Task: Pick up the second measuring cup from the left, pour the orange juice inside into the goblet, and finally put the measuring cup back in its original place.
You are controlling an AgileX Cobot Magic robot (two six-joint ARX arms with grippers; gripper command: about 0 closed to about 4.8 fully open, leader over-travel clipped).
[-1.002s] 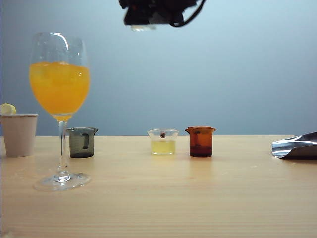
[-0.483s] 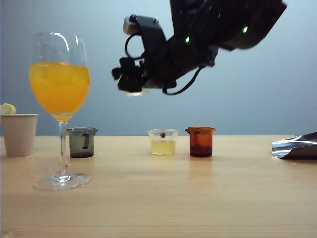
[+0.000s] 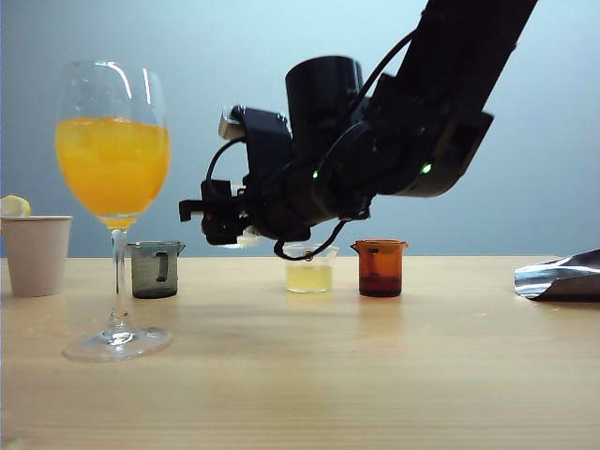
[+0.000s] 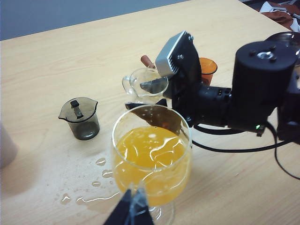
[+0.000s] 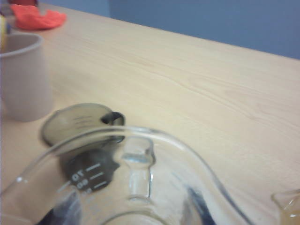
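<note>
The second measuring cup (image 4: 143, 84) hangs above the surface (image 3: 375, 375), clamped in the right pincer (image 4: 152, 91) just behind the goblet (image 3: 113, 187). It sits roughly upright with its mouth up and looks empty; which way its spout turns I cannot tell. In the right wrist view its clear rim (image 5: 136, 140) fills the foreground. The one goblet stands upright near the front left, its bowl about half full of orange juice (image 3: 112, 169).

Three other beakers stand in a row behind — one smoky grey beaker (image 3: 155, 269), one clear beaker of pale yellow liquid (image 3: 309, 272) partly hidden by the arm, and one amber beaker (image 3: 380, 267). One paper cup (image 3: 36, 253) stands at far left. Small spilled drops (image 4: 101, 173) lie by the goblet's foot.

The left pincer (image 4: 133, 211) is high above the table, closed and empty.
</note>
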